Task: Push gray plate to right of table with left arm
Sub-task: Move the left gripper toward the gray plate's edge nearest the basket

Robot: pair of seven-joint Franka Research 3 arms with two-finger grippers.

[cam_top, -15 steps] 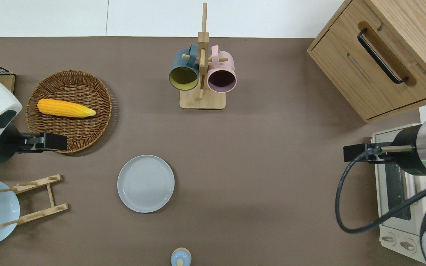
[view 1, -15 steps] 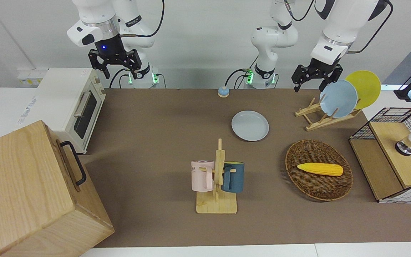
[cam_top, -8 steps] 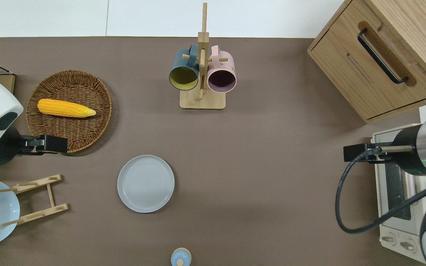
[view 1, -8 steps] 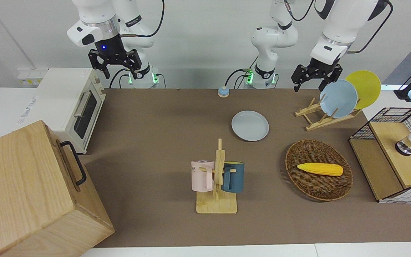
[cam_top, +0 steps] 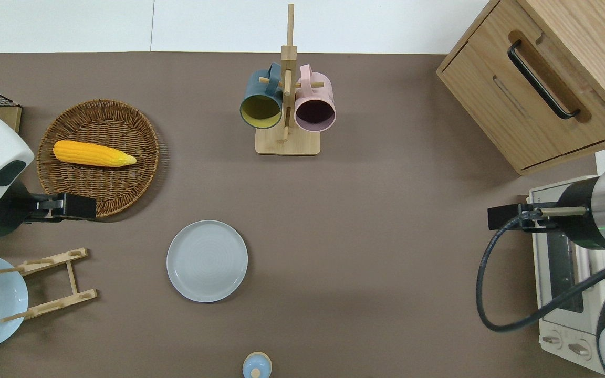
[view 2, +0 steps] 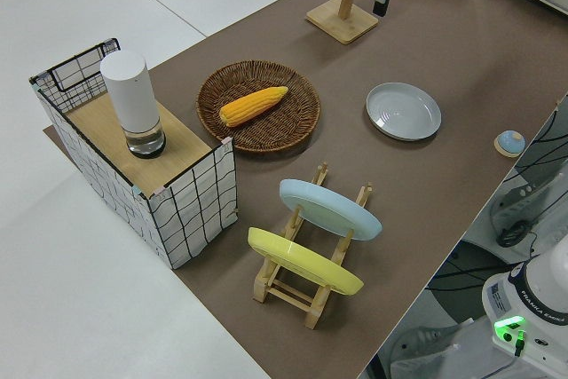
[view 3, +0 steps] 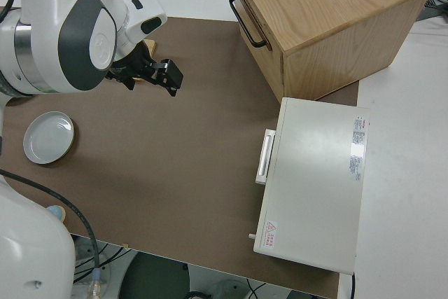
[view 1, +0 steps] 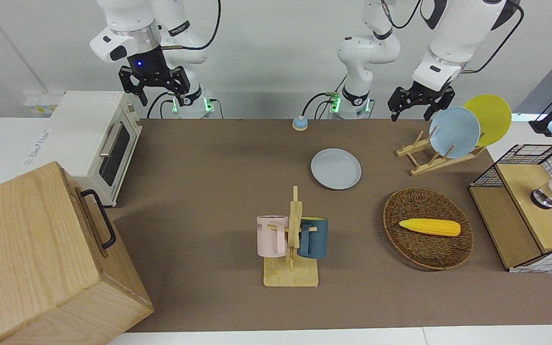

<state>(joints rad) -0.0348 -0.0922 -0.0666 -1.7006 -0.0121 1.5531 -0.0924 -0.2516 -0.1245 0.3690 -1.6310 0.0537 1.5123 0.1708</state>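
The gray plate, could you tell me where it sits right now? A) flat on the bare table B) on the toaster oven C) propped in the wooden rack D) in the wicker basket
A: the gray plate lies flat on the table, apart from the wicker basket and the wooden rack.

Robotics laboratory bench staged as a kitchen. Two white arms stand at a brown-covered table [view 1: 199, 191] bearing a toaster oven [view 1: 96, 143] and mug rack [view 1: 291, 249].
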